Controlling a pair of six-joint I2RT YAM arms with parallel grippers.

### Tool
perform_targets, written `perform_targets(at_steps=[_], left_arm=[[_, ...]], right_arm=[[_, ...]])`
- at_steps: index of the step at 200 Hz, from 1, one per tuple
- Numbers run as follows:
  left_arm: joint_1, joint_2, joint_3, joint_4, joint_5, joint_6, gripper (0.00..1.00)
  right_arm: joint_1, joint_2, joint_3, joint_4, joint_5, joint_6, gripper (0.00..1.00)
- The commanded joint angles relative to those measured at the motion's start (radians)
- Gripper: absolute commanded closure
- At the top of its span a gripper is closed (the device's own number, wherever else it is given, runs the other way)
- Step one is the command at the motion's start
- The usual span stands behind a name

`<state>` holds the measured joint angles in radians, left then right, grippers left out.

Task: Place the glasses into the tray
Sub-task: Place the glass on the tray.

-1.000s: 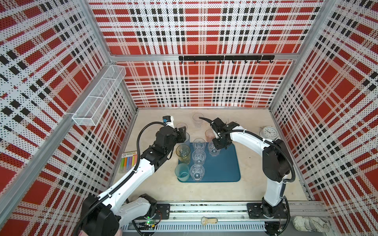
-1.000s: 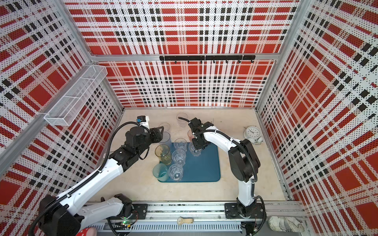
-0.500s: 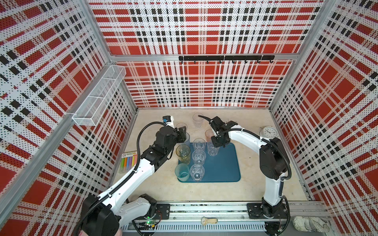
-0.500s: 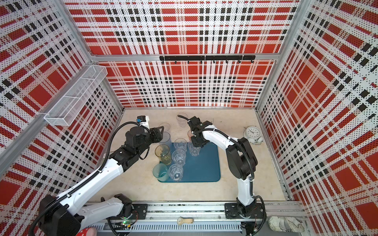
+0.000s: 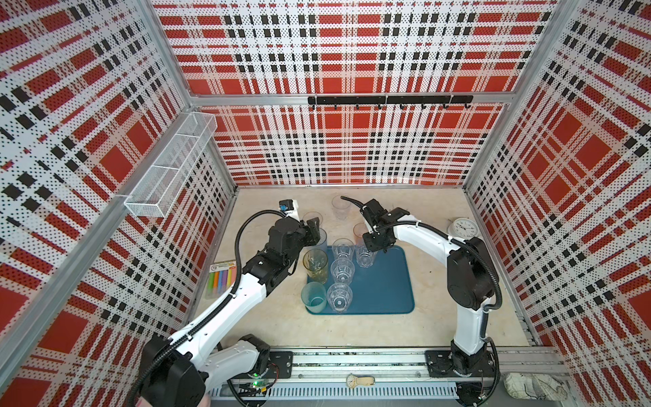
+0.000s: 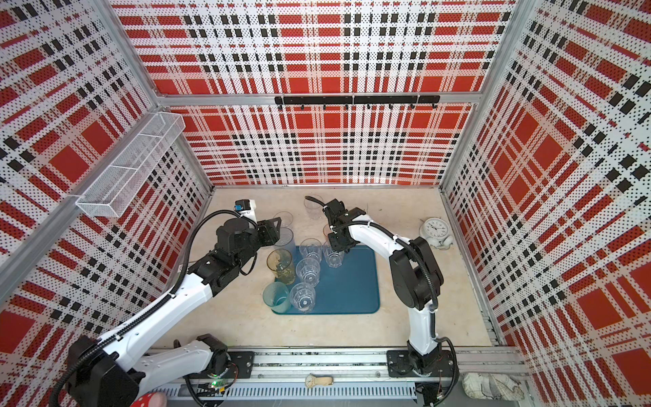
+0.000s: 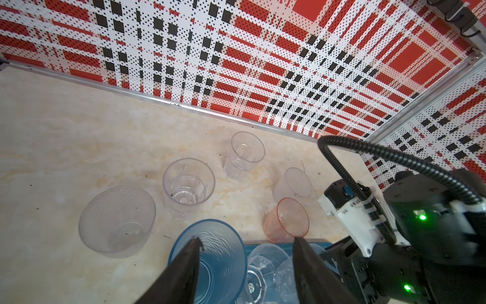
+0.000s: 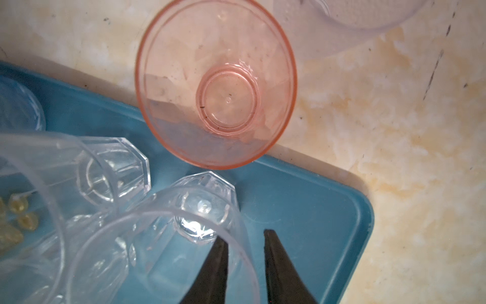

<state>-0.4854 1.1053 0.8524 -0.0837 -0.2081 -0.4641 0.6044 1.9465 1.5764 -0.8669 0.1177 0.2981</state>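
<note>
In a top view the tray (image 5: 387,292) lies mid-frame on the surface (image 5: 440,317), with glasses (image 5: 341,271) crowded in its left half. The right end effector (image 8: 246,234) has its jaws apart, straddling the rim of a clear faceted glass (image 8: 202,210) near the tray's upper edge. The left end effector (image 7: 246,239) is likewise spread, one fingertip over a blue glass (image 7: 223,263) at the tray's upper left corner.

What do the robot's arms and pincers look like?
Both the left arm and right arm have smooth white shells with chunky black joints. A ribbed black cable loops alongside each. The left gripper and right gripper end in two tapered dark fingers. Small green lights glow on a joint.
</note>
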Motion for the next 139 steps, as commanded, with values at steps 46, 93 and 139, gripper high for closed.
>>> perform_targets(at_steps=[46,93,139], left_arm=[[0.301,-0.023,-0.006,-0.048,0.121,-0.021,0.38],[0.515,0.125,0.014,-0.094,0.379,-0.084,0.44],[0.520,0.211,0.049,-0.098,0.408,-0.081,0.46]], right_arm=[[-0.046,-0.215,-0.022,-0.006,-0.072,0.003,0.55],[-0.059,-0.323,-0.128,0.085,-0.052,0.059,0.54],[-0.079,-0.320,-0.159,0.162,-0.062,0.070,0.54]])
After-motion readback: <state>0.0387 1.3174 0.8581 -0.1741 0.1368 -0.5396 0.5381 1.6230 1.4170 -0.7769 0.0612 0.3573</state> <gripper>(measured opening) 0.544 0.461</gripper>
